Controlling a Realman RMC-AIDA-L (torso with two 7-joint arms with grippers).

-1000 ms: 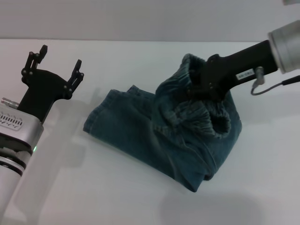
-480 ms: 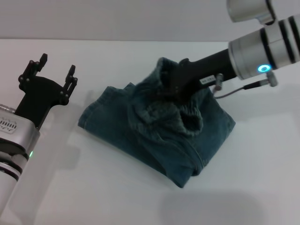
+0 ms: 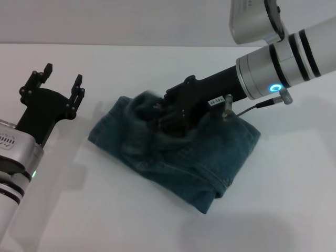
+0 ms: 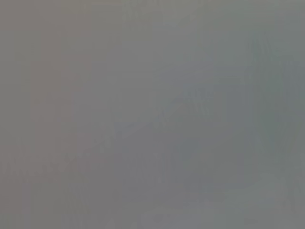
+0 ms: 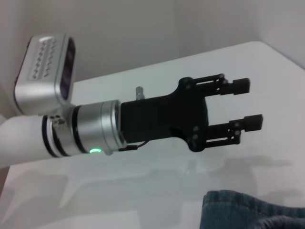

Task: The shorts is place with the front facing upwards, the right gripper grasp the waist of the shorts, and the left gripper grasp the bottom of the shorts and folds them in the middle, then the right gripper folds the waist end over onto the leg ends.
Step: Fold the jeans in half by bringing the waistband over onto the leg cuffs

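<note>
The blue denim shorts (image 3: 210,157) lie folded lengthwise on the white table, slanting from upper left to lower right. My right gripper (image 3: 161,116) is low over their left half, opening to let go of the waist (image 3: 140,116), which shows as a blurred dark bunch doubled back over the cloth. The leg ends (image 3: 102,131) lie flat at the left edge, just past the waist. My left gripper (image 3: 62,83) is open and empty, raised to the left of the shorts; the right wrist view shows the left gripper (image 5: 245,105) open above a corner of the shorts (image 5: 248,212). The left wrist view is blank grey.
The white table (image 3: 131,220) stretches around the shorts. The back edge of the table (image 3: 131,45) meets a pale wall. The silver forearm of my right arm (image 3: 283,58) crosses in from the upper right.
My right gripper has carried the waist leftward and downward over the shorts, toward the leg ends. The raised bunch of cloth has flattened. The left gripper has barely moved.
</note>
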